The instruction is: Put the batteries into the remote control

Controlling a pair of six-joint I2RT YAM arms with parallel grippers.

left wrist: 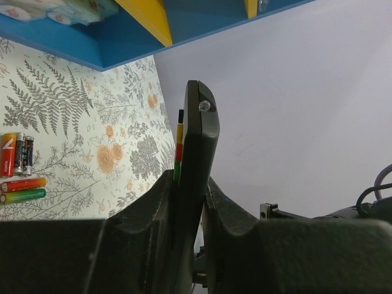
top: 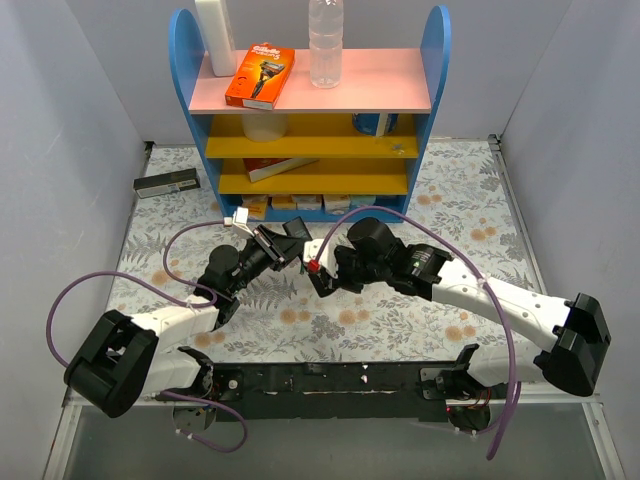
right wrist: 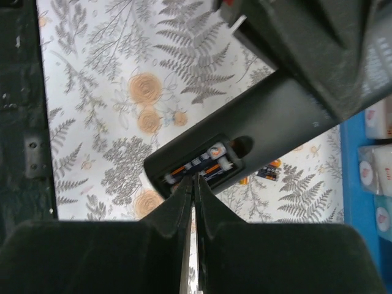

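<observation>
The left gripper (left wrist: 191,184) is clamped on the remote control (left wrist: 199,141), which is held edge-on; the right gripper (right wrist: 193,184) is pressed together with nothing gripped, its tips set at the open battery bay (right wrist: 236,147), where batteries (right wrist: 202,165) are seated; loose spares (left wrist: 18,171) are left on the floral cloth (left wrist: 73,122). If the push is made off-centre, a seated battery could be popped out or the remote twisted in the clamp.
</observation>
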